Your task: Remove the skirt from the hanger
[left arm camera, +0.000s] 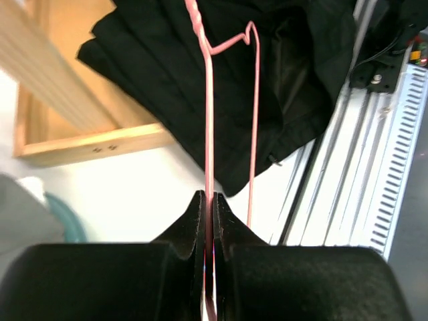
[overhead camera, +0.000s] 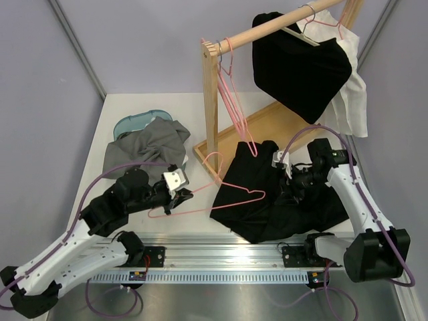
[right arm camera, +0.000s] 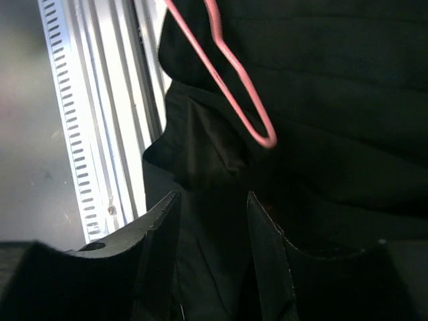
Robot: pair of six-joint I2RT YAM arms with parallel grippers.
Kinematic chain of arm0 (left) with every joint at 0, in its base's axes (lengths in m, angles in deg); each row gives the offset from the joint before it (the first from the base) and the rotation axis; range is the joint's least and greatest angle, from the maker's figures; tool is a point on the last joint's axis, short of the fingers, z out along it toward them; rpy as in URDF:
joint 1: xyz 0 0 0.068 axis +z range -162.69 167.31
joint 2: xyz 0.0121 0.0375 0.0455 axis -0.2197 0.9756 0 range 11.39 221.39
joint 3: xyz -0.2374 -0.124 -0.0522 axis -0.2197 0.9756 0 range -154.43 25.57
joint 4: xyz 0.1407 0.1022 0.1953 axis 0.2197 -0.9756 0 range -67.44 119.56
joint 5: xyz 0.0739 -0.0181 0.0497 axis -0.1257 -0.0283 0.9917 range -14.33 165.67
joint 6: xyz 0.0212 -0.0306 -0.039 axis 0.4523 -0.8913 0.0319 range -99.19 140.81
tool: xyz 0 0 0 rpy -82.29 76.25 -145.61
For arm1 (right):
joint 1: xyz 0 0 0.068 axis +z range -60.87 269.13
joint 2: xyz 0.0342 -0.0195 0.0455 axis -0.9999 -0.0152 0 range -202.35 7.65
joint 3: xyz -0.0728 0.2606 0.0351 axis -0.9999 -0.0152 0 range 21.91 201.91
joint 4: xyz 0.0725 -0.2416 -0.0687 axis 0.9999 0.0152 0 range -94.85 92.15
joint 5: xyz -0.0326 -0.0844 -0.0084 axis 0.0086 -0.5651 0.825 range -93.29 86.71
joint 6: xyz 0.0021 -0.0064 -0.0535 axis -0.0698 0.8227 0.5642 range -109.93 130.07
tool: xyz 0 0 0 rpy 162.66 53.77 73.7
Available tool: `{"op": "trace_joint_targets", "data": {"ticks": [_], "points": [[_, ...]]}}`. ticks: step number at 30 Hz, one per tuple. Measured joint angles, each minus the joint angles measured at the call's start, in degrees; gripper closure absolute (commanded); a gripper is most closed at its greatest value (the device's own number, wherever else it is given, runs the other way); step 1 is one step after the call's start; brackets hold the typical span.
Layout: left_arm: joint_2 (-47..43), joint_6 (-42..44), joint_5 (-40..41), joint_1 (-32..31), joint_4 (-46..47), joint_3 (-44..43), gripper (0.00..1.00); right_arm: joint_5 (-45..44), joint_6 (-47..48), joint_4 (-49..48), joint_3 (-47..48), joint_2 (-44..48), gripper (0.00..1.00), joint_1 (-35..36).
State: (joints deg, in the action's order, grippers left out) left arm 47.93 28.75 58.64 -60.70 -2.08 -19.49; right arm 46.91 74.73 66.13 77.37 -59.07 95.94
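Far left: a grey cloth (overhead camera: 147,147) lies heaped against a teal tub (overhead camera: 137,122), well apart from the work.
Left gripper (overhead camera: 177,194): its fingers (left arm camera: 197,224) are pinched tight on one wire of the pink hanger (overhead camera: 227,198), at the hanger's left end.
Pink hanger: it is held up over the table, left end in the grip, right end free above the black cloth, hook curling towards the rack.
Wooden rack (overhead camera: 210,100): it stands behind, with a second pink hanger (overhead camera: 235,107) dangling from the rail end and a black garment (overhead camera: 301,67) and a white garment (overhead camera: 354,100) hung further right.
Black skirt (overhead camera: 281,200): it sits crumpled on the table (overhead camera: 167,107) between the rack's base and the front rail (overhead camera: 221,251).
Right gripper (overhead camera: 291,177): it hovers low over the skirt, fingers (right arm camera: 157,234) standing moderately apart with nothing clearly between them.
Handling: the skirt looks soft, light and limp. It should bunch and drag rather than slide as one piece, and may snag on the thin, springy wire. A fold near its upper edge, clear of the wire, seems the best hold.
Hard to tell: black on black hides the waistband and any clips. The right wrist view shows only a loop of wire (right arm camera: 231,73) against dark folds.
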Motion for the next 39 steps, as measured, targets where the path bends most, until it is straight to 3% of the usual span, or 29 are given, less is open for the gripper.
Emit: {"op": "trace_joint_targets", "data": {"ticks": [7,8,9,10,17,25,32,39], "points": [[-2.4,1.5,2.9,0.1,-6.3,-4.3,1.0,4.7,3.3,4.2,9.0,-3.9,0.34,-4.9],[-2.7,1.5,3.0,0.1,-6.4,-4.8,1.0,5.8,3.7,4.4,10.7,-4.1,0.28,-5.0],[-3.0,1.5,3.0,0.1,-6.4,-5.2,1.0,7.2,4.2,4.6,12.1,-4.3,0.07,-5.0],[-3.1,1.5,3.0,0.1,-6.4,-5.4,1.0,8.6,4.5,4.9,13.4,-4.4,0.01,-5.0],[-3.3,-0.6,1.4,0.1,-3.1,-4.3,1.0,17.2,13.4,5.5,16.4,-5.7,0.0,-5.0],[-1.7,-2.5,-1.7,0.1,2.2,-2.1,1.0,18.5,19.7,5.5,16.1,-7.3,0.04,-2.0],[1.2,-2.9,-2.9,0.2,5.8,-2.1,1.0,18.4,20.2,5.6,13.8,-7.4,0.15,4.3],[1.2,-3.5,-3.0,0.4,9.1,-1.7,1.0,17.8,18.8,5.6,9.5,-7.3,0.41,6.6]]}}
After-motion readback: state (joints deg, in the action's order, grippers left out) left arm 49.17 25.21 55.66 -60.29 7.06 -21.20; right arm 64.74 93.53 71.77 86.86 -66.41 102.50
